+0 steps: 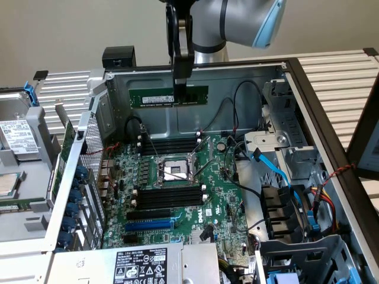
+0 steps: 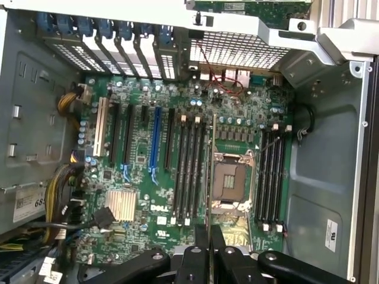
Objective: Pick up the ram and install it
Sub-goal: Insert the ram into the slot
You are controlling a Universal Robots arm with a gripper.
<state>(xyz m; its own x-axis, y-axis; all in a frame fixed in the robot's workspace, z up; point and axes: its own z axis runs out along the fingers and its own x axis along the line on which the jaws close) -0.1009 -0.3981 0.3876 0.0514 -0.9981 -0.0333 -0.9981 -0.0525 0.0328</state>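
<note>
**Ram clamped and held above the board**

In the exterior view, the gripper (image 1: 180, 87) is closed on the ram (image 1: 151, 96), pinching it near its middle. The stick hangs level, clear above the motherboard (image 1: 222, 201), with its flat face toward the camera. The wrist view shows the stick edge-on, as a thin line beside the CPU socket (image 2: 230, 180). The blue expansion slot (image 2: 155, 142) lies farther off.

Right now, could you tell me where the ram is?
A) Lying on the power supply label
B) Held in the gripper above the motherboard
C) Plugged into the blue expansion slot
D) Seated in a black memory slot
B: in the exterior view the ram hangs level, clamped in the gripper, well above the motherboard, and the black memory slots stand empty.
</note>
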